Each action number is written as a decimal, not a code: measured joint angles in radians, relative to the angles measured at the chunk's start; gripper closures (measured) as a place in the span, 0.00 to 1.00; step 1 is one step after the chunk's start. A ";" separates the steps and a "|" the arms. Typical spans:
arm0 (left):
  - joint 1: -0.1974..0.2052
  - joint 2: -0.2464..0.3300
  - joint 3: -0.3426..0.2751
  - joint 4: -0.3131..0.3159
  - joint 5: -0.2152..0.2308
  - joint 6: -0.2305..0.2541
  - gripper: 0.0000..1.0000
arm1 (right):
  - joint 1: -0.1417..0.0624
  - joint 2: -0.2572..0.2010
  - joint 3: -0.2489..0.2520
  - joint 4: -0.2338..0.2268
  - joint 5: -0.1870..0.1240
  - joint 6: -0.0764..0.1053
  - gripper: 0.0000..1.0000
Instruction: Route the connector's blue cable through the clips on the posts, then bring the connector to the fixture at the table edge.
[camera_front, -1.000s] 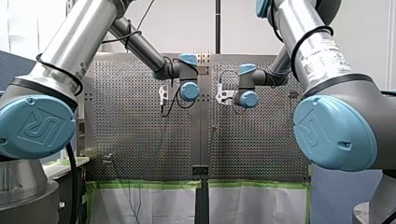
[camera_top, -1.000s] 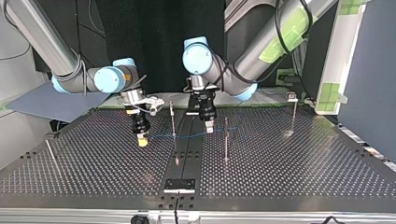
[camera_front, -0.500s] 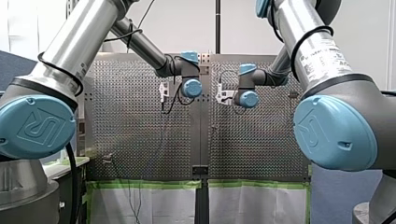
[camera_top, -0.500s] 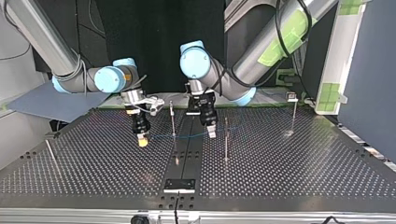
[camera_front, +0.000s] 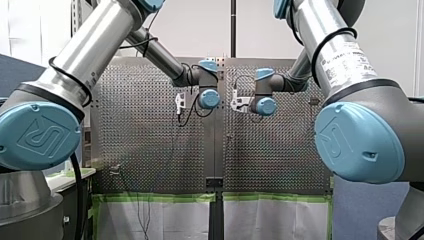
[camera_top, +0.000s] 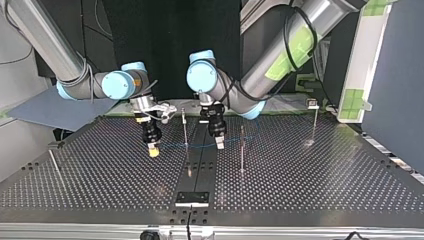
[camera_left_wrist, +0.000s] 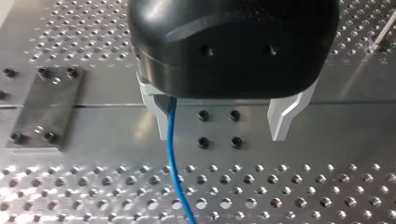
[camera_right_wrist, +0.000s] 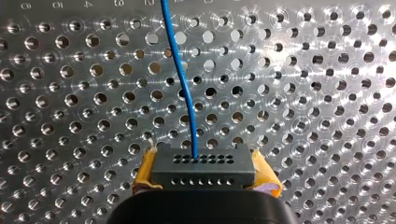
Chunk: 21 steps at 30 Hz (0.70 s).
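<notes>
Between the yellow pads (camera_right_wrist: 148, 170) of the right gripper (camera_right_wrist: 205, 176) you find the dark grey rectangular connector (camera_right_wrist: 204, 169), clamped, its thin blue cable (camera_right_wrist: 180, 79) leaving the far face and running ahead over the perforated metal table (camera_right_wrist: 327, 93). Across the top view you see that cable stretched from the right gripper past a slim upright metal post (camera_top: 185, 127) to the left gripper (camera_top: 219, 144). Left gripper, black body, white fingers (camera_left_wrist: 282, 116): fingers apart, cable just beside one finger's inner face, well apart from the other.
</notes>
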 joint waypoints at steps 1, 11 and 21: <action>0.002 -0.007 0.006 -0.002 -0.002 0.000 0.00 | 0.000 0.000 0.000 -0.001 0.000 0.000 1.00; 0.014 -0.017 0.018 -0.003 -0.032 0.009 0.00 | -0.004 0.000 0.000 -0.001 -0.001 0.000 1.00; 0.002 -0.016 0.026 0.002 -0.030 0.013 0.00 | -0.006 0.001 0.000 -0.001 0.026 -0.011 1.00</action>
